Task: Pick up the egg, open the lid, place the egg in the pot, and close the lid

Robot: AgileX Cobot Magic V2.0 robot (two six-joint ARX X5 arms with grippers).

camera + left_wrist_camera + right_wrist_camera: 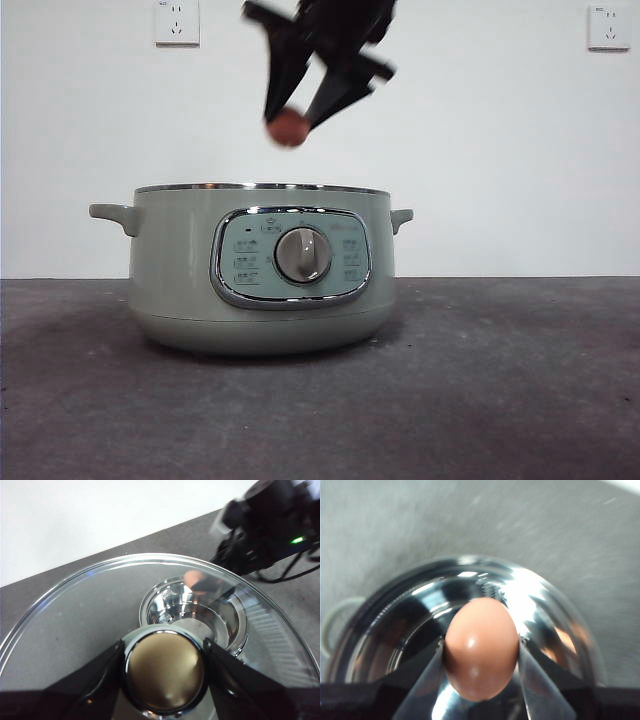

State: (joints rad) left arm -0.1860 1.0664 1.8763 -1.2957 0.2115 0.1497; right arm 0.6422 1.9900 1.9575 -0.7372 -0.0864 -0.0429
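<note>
The pale green pot (260,270) stands on the table with no lid on it, its shiny steel inside (540,605) bare. My right gripper (290,125) hangs a little above the pot's opening, shut on the reddish-brown egg (289,127); the right wrist view has the egg (481,647) clamped between the jaws over the bowl. My left gripper (165,672) is shut on the knob (165,675) of the glass lid (75,625) and holds it off the pot, out of the front view. Through the glass I see the pot's inside (220,617) and the right arm (270,525).
The dark grey table (500,380) stretches to both sides of the pot. A white wall stands behind, with a socket at the upper left (177,22) and another at the upper right (609,27). The pot's dial (303,255) faces the front camera.
</note>
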